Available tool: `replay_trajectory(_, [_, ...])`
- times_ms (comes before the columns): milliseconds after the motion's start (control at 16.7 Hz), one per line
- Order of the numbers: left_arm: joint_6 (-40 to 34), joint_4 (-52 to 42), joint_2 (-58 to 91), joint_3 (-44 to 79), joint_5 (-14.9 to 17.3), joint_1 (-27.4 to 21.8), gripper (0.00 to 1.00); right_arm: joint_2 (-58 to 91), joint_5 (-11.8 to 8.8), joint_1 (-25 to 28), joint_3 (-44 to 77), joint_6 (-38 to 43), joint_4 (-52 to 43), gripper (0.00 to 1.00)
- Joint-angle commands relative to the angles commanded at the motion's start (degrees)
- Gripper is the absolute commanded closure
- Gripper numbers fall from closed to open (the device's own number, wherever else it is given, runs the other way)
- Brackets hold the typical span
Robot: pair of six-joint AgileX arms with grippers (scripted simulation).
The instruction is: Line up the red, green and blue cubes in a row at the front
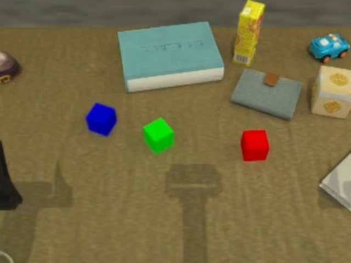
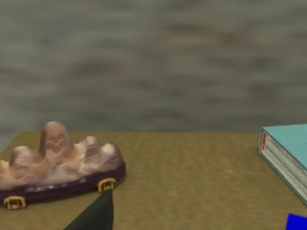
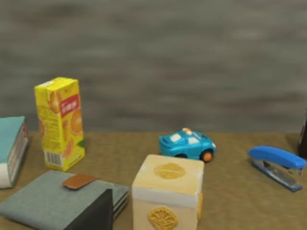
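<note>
Three small cubes lie apart in a loose row across the middle of the table: the blue cube at the left, the green cube in the centre, the red cube to the right. My left arm sits at the table's left edge, well left of the blue cube, whose corner just shows in the left wrist view. One dark finger shows there, with nothing beside it. My right arm sits at the right edge, right of the red cube; one finger shows, holding nothing.
At the back stand a teal book, a yellow juice carton, a grey wallet, a blue toy car and a cream box with gold emblems. A rock ornament sits far left, a blue stapler far right.
</note>
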Motion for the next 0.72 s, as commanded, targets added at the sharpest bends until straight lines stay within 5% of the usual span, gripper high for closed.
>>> replay_trajectory(360, [0.0, 0.0, 0.0, 0.0, 0.0, 0.0, 0.0, 5.9, -0.2, 1.7, 5.9, 1.4, -3.8, 0.0])
replay_trajectory(720, [0.0, 0.0, 0.0, 0.0, 0.0, 0.0, 0.0, 32.9, -0.1, 7.3, 29.7, 6.3, -18.6, 0.0])
